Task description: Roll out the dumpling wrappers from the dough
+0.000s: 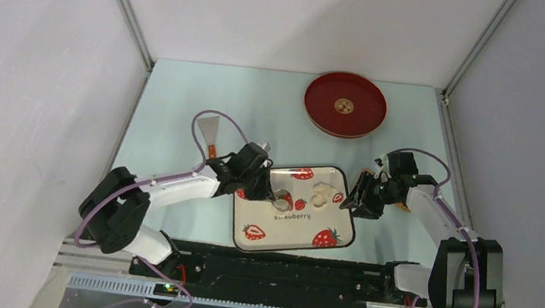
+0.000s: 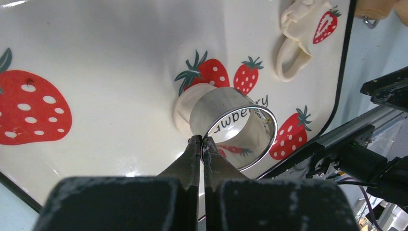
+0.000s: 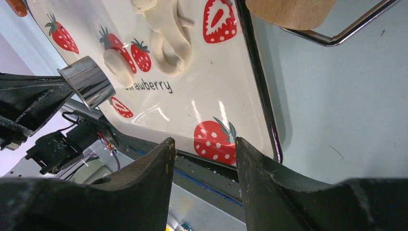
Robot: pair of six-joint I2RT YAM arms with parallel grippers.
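Pinching the near rim of a small shiny steel ring cutter [image 2: 231,103], the left arm's fingers [image 2: 192,161] are closed tight on its thin wall and hold it tilted over a rectangular cream plate printed with red strawberries [image 2: 120,57]. One thin round cream-white dumpling wrapper [image 2: 185,108] lies flat on the plate at the cutter's far rim, partly hidden by it; whether the two touch cannot be told. The soft cream-white dough [image 2: 298,17], an irregular strip with a round hole in it, lies farther right on the plate, near its right edge. The right arm's fingers [image 3: 154,168] stand apart and hold nothing, hovering over the pale bench [image 1: 258,114] just beside the plate's right rim. A tan wooden roller [image 3: 288,12] lies on the bench just beyond them. A round red tray [image 1: 366,103] sits at the far side.
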